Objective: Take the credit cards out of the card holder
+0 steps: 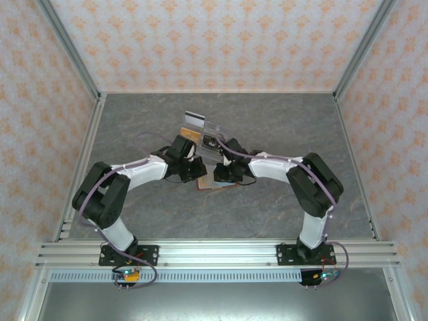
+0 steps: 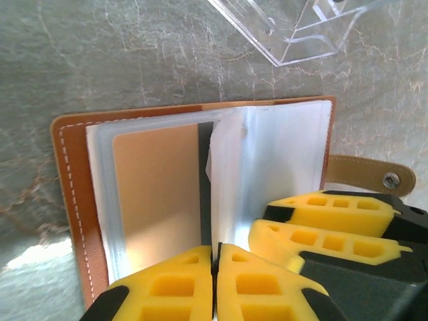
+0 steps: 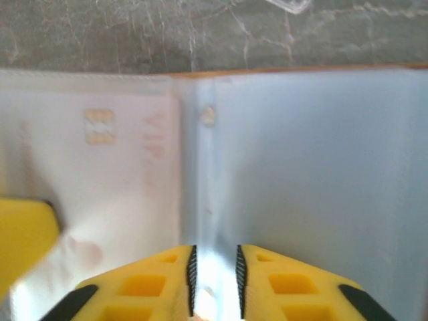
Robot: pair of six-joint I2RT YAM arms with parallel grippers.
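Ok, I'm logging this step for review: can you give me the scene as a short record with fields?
holder: brown leather bifold wallet, open flat on the grey marbled table
card: orange plastic card, inside a clear sleeve
left gripper: shut, at the sleeves' edge
right gripper: fingers slightly apart, at the sleeves' fold
nearby: clear acrylic tray, beyond the wallet

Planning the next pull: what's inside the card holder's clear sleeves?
In the card holder, an orange card fills the left sleeve. The right sleeves look milky; anything behind them is covered.
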